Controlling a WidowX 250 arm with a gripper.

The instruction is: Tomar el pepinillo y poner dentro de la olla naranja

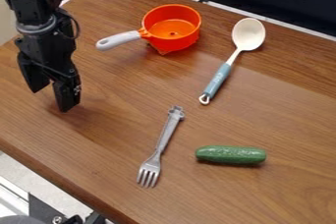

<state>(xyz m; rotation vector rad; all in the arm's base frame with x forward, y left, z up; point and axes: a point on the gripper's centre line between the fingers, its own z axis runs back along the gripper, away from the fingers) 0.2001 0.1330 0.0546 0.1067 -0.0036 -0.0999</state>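
The pickle (231, 154) lies on its side on the counter (105, 144), low and right of centre in the view, its long side running across. It rests on the wood, so a grip from above, across its narrow middle, would probably suit it best; taken near an end, it could tip or swing. Its rounded skin may also let it roll if one side is nudged first.

Beside it to the left is the fork (159, 145), apart from the pickle, tines toward the near edge. It plays no part in the job, but a low, sideways approach from the arm's side might catch it, so coming over the top looks wiser.

The spoon (218, 77) lies farther back, bowl away from the pickle, and left of it stands the pot (173, 45), upright with its mouth up, ready to receive. Its handle (118, 40) sticks out toward the arm (46, 36); the pickle should be lifted high enough to pass over handle and rim, since a knock there could turn the pot.

At the left, the jaws hang pointing down, parted with a clear gap and holding nothing, a pose that fits a pick from above. The pick-up is yet to be made; the next move calls for bringing them across over the pickle.
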